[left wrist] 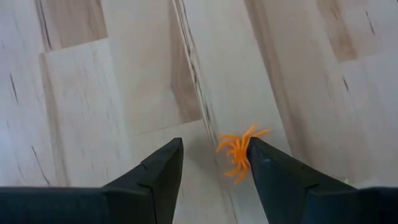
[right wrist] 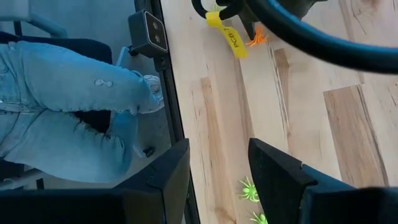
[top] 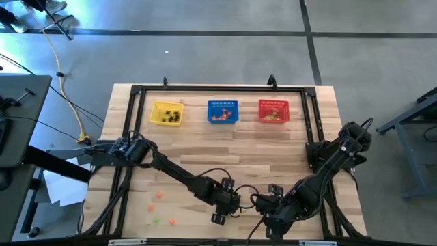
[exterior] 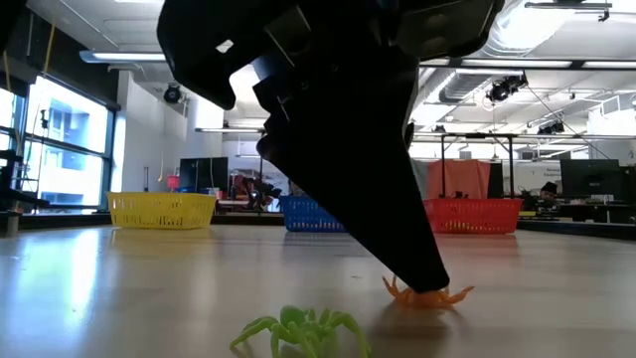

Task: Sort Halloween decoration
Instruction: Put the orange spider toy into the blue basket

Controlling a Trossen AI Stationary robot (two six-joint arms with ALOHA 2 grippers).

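Left gripper (left wrist: 213, 163), jaws open and holding nothing, flanks an orange spider (left wrist: 239, 151) at lower centre; right gripper (right wrist: 219, 163) open, empty.

Overhead view straight down, low view level across table (exterior: 119, 288), wrist views close, sharing orange spider (left wrist: 239, 152)

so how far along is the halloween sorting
Partly done: the yellow basket, blue basket and red basket each hold trinkets already. In hand: the left pincer, open, is down at an orange spider. Left: loose orange trinkets and green spiders on the table.
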